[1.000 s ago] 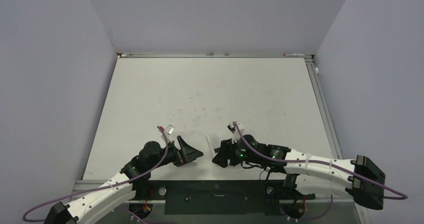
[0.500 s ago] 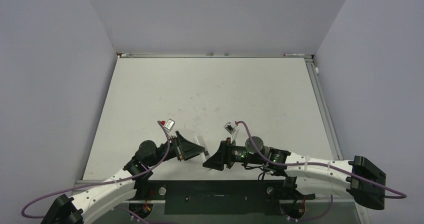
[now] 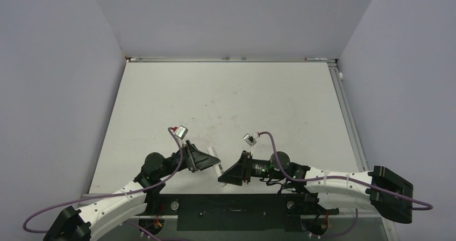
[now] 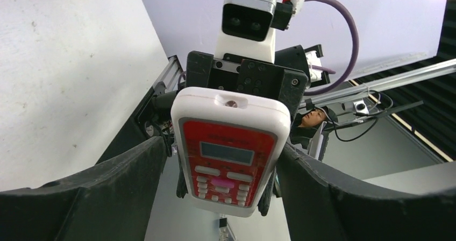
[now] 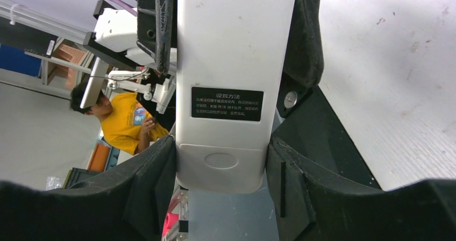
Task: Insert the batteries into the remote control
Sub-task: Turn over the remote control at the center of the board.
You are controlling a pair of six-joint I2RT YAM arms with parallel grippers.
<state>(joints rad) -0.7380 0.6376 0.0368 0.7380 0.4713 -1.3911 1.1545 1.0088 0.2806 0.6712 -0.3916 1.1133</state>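
The white remote control hangs in the air between my two grippers, near the table's front edge. The left wrist view shows its red button panel. The right wrist view shows its plain white back, with a black label and the battery cover. My left gripper has its fingers close against the remote's sides. My right gripper is shut on the cover end, its pads pressed to both edges. No batteries are in view.
The white table stretches away behind the grippers, with grey walls on three sides. A black metal base plate runs along the near edge under the arms. A person in a yellow shirt is beyond the table edge.
My right gripper has moved left and closed in on the left gripper. The remote has shifted slightly left and toward the near edge, and now sits between both grippers.
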